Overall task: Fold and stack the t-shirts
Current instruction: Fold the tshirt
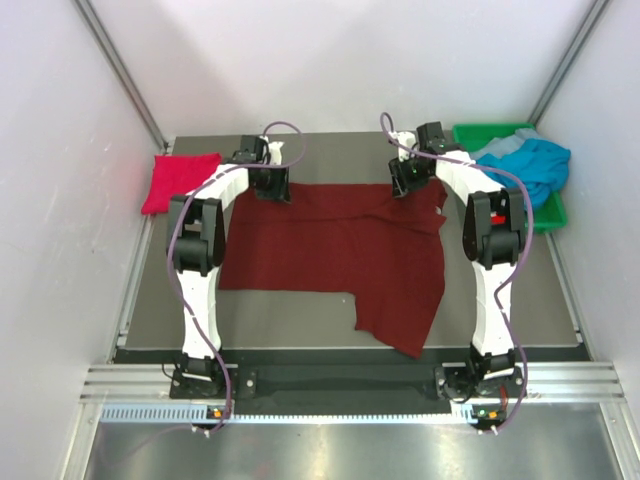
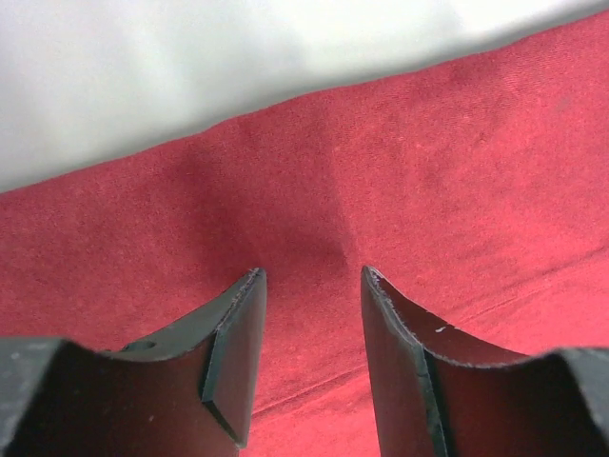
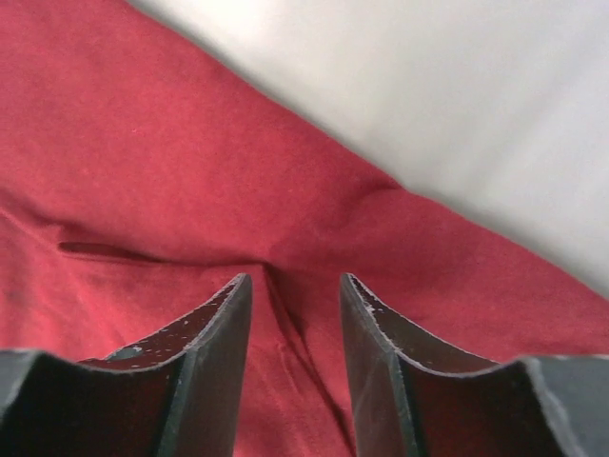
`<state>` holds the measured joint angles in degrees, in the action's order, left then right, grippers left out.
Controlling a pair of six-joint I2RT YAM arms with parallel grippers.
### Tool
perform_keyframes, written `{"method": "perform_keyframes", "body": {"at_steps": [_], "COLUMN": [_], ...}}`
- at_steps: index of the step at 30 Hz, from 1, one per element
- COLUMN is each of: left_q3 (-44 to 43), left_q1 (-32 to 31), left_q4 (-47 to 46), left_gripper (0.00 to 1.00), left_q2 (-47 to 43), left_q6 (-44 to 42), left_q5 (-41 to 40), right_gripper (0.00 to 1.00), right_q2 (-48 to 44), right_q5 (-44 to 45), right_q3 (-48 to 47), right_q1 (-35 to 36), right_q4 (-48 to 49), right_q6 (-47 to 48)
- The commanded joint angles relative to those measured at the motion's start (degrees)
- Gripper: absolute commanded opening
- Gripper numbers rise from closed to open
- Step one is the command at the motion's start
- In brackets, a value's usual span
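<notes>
Maroon t-shirt [image 1: 330,255] lies spread, far side folded over, under left claw [image 2: 312,276] and right claw [image 3: 296,281], both half-open, apparently gripping nothing; crimson t-shirt [image 1: 180,180] sits folded left of them, teal t-shirt [image 1: 535,165] crumpled rightward in bin [image 1: 552,215].

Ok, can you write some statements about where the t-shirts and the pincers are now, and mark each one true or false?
1. The dark maroon cloth t-shirt lies spread on the table. True.
2. The teal-blue cloth t-shirt lies on it. False: it is in the green plastic bin.
3. The folded crimson red cloth t-shirt lies at the table's far left. True.
4. The left pincer grips the crimson t-shirt. False: it is at the maroon t-shirt's far edge.
</notes>
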<state>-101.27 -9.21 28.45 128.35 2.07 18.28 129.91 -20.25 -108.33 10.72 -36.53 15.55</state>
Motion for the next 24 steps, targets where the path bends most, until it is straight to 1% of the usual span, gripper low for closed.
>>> {"method": "perform_keyframes", "body": {"at_steps": [1, 6, 11, 16, 21, 24], "left_q3": [0.5, -0.2, -1.1, -1.1, -1.4, -2.2], "left_q1": [-0.1, -0.1, -0.1, -0.1, 0.0, 0.0], "left_q4": [-0.8, -0.9, -1.2, -1.2, -1.0, -0.8], "left_gripper": [0.50, 0.50, 0.50, 0.50, 0.50, 0.50], "left_q2": [-1.5, -1.1, -1.2, -1.2, -0.9, -0.1], "left_q6": [1.1, 1.3, 0.8, 0.3, 0.2, 0.3], "left_q5": [1.3, 1.1, 0.0, -0.1, 0.2, 0.6], "right_gripper": [0.42, 0.39, 0.38, 0.35, 0.34, 0.34], "right_q2": [-4.1, -4.3, -7.7, -10.1, -15.2, -18.7], "right_q5": [-3.0, -5.3, -8.3, -12.4, -15.3, -16.4], "right_q3": [0.0, 1.0, 4.4, 5.5, 7.3, 9.4], "right_q1": [0.4, 0.4, 0.4, 0.9, 3.1, 5.2], "right_q4": [-0.6, -5.6, -7.1, -12.2, -15.7, -15.7], "right_q6": [-0.8, -0.6, -0.7, -0.3, 0.1, -1.4]}}
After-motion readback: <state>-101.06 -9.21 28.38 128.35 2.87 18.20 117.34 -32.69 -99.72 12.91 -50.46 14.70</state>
